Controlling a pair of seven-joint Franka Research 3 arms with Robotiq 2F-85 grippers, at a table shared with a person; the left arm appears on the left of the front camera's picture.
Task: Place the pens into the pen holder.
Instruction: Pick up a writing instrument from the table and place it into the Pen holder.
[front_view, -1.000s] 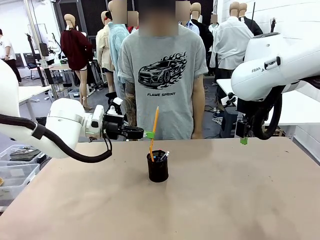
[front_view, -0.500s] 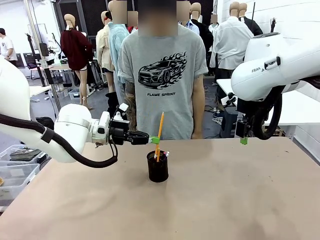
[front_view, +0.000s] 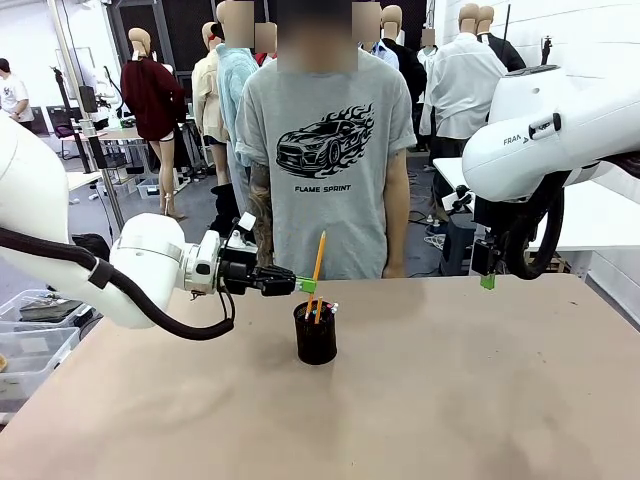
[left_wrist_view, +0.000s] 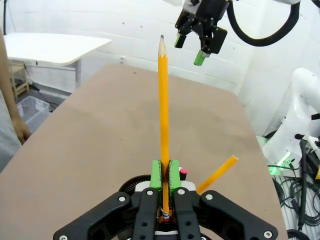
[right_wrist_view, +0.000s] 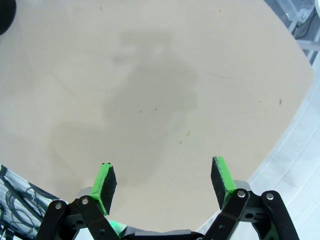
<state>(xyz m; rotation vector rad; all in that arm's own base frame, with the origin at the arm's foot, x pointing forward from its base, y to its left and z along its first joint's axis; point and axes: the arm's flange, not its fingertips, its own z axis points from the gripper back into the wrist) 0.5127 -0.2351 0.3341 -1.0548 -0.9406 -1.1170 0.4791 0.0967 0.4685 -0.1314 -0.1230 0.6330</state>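
Observation:
The black mesh pen holder stands mid-table in the front view. My left gripper hovers just above its rim, shut on a yellow-orange pencil that stands nearly upright with its lower end inside the cup. In the left wrist view the pencil is pinched between the green pads, above the holder's rim. Beside it show another orange stick and a red tip. My right gripper hangs open above the table's far right, its own view looking down on bare table.
A person in a grey T-shirt stands at the far edge behind the holder, arms hanging down. Plastic bins sit off the table's left side. The brown tabletop spreads wide around the holder. The holder's edge shows at the right wrist view's top left corner.
My left gripper carried the pencil rightward over the holder, then sank a little, so the pencil sits lower in the cup. The right arm stayed still.

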